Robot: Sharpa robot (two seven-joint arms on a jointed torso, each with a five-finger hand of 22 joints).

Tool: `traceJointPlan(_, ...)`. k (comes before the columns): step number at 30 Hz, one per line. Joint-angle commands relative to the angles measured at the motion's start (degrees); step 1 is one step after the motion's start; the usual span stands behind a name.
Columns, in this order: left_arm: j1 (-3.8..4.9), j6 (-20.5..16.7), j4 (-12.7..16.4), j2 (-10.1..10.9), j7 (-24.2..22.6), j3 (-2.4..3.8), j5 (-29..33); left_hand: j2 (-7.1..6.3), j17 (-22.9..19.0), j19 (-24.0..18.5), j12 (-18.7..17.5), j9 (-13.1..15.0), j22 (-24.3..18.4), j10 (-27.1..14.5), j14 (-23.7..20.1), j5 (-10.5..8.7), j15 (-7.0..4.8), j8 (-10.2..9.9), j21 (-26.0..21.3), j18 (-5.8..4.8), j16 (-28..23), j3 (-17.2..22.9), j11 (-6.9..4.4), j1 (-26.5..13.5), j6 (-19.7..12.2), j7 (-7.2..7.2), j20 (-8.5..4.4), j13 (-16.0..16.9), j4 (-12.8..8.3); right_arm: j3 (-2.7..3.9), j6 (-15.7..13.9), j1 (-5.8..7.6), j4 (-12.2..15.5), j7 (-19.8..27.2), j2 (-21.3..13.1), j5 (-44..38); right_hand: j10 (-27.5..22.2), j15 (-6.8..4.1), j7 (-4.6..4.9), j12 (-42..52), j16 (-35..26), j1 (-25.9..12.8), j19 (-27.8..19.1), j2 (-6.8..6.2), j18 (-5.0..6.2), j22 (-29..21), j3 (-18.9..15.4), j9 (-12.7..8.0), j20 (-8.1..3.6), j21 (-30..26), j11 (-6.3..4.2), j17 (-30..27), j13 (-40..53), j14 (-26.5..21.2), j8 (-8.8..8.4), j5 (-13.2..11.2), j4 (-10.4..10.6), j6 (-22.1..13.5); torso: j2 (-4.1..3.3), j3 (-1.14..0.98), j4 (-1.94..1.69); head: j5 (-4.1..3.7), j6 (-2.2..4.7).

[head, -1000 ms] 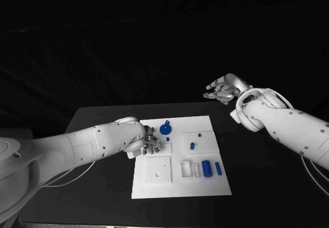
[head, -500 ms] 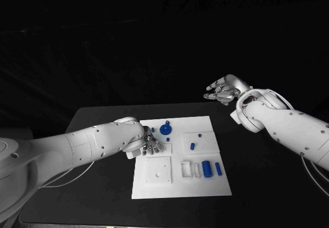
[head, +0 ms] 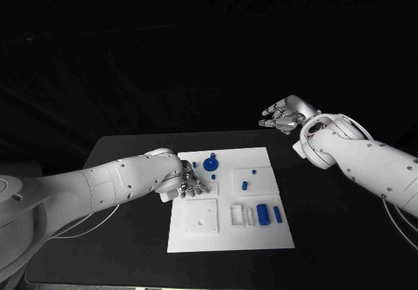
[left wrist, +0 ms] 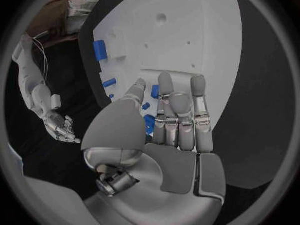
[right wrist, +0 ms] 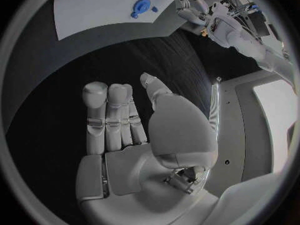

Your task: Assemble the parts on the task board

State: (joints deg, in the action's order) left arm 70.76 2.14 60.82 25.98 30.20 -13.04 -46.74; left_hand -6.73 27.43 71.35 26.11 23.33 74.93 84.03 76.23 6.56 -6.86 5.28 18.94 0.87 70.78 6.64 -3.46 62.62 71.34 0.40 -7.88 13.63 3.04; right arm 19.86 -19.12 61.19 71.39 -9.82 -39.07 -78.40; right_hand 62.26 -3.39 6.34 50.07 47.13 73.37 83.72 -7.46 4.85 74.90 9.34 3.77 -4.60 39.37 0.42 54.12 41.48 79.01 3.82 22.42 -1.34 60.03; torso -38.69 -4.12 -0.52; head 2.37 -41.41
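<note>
While the white task board (head: 228, 199) lies at the middle of the black table (head: 130, 241), little is seen to have shifted across the last second.

Change: the left hand (head: 187, 183) is kept low over the board's far-left part, fingers drawn slightly closer; the right hand (head: 280, 114) is held unmoved, raised beyond the table's far edge.

Meaning: a pick-up is judged to be under way but not completed; assembly is judged barely begun.

Left hand fingers: held bent and somewhat spread over small blue pieces (left wrist: 150, 121); whether any piece is pinched cannot be told.

Right hand fingers: loosely spread in the right wrist view (right wrist: 134, 135), nothing held.

Parts: a round blue knobbed piece (head: 210, 163) lies near the board's far edge, two small blue pegs (head: 246, 183) at its middle, two blue cylinders (head: 268, 214) toward its near-right.

Surface: a matt black tabletop, the board laid flat on it.

Room: dark drapery is seen behind the table.
</note>
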Motion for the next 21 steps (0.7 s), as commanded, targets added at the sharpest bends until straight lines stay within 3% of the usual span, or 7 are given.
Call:
traceJointPlan(1, 0.04, 0.56, 0.36, 0.2, -0.1, 0.06, 0.7, -1.07, -0.08, 0.11, 0.2, 0.38, 0.96, 2.16, -0.5, -3.31, 0.07, 0.5, -0.34, -0.87, 0.4, -0.15, 0.41, -0.06, 0.22, 0.32, 0.22, 0.11, 0.68, 0.0, 0.61, -0.05, 0.02, 0.19, -0.02, -0.24, -0.12, -0.15, 0.0, 0.21, 0.27, -0.4, 0.41, -0.14, 0.52, 4.63, -0.06, -0.07, -0.02, -0.33, -0.08, -0.09, -0.08, -0.17, -0.26, 0.27, 0.2, -0.25, -0.03, 0.0, 0.0, 0.06, -0.05)
traceJointPlan(6, 0.06, 0.46, 0.96, 0.84, 0.08, 0.15, 0.71, -2.39, -0.05, 0.16, 0.05, 0.98, 0.98, 2.24, -0.54, -3.75, 0.01, 0.86, -0.42, -0.87, 0.41, -0.98, 0.42, -0.26, -0.12, 0.31, 0.14, 0.05, 2.12, 0.0, 0.58, -0.08, 0.04, 0.2, -0.12, -0.23, -0.13, -0.14, 0.01, 0.19, 0.26, -0.28, 0.43, -0.11, 0.53, 4.63, -0.22, -0.07, 0.0, -0.37, -0.08, -0.11, -0.1, -0.18, -0.26, 0.37, 0.31, -0.34, -0.02, 0.03, -0.01, 0.0, -0.09)
traceJointPlan(16, 0.31, 0.46, 2.38, 2.32, 0.39, 1.03, 0.72, -2.59, 0.04, 0.17, -0.03, 1.01, 0.98, 2.25, -0.55, -3.75, 0.01, 0.79, -0.47, -0.87, 0.31, -1.9, 0.4, 0.11, -0.08, 0.29, 0.13, -0.03, 2.96, 0.0, 0.51, -0.15, 0.11, 0.22, -0.38, -0.21, -0.13, -0.14, 0.01, 0.19, 0.26, -0.28, 0.43, -0.11, 0.53, 4.63, -0.22, -0.07, 0.0, -0.37, -0.08, -0.11, -0.1, -0.18, -0.26, 0.37, 0.31, -0.34, 0.04, 0.04, 0.02, -0.03, -0.14)
traceJointPlan(19, 0.38, 0.44, 3.54, 3.21, 0.49, 1.72, 0.79, -2.58, 0.03, 0.12, -0.16, 0.97, 0.97, 2.17, -0.62, -3.75, 0.04, 0.69, -0.52, -0.87, 0.2, -2.1, 0.43, -0.1, -0.22, 0.33, 0.15, -0.09, 3.46, 0.0, 0.48, -0.18, 0.14, 0.22, -0.48, -0.19, -0.11, -0.13, 0.03, 0.2, 0.27, -0.26, 0.45, -0.11, 0.54, 4.62, -0.36, -0.07, 0.0, -0.42, -0.06, -0.12, -0.12, -0.16, -0.27, 0.38, 0.42, -0.49, -0.01, 0.03, 0.02, -0.04, -0.12)
traceJointPlan(21, 0.49, 0.4, 4.67, 4.08, 0.6, 2.54, 0.86, -2.65, 0.02, 0.07, -0.25, 0.94, 0.96, 2.18, -0.63, -3.75, 0.07, 0.66, -0.56, -0.87, 0.16, -2.01, 0.43, -0.22, -0.24, 0.32, 0.18, -0.13, 3.92, 0.0, 0.47, -0.21, 0.14, 0.21, -0.58, -0.18, -0.13, -0.12, 0.06, 0.19, 0.27, -0.27, 0.45, -0.15, 0.55, 4.62, -0.42, -0.07, 0.01, -0.43, -0.04, -0.13, -0.14, -0.16, -0.26, 0.4, 0.48, -0.63, -0.02, 0.03, 0.01, -0.2, -0.1)
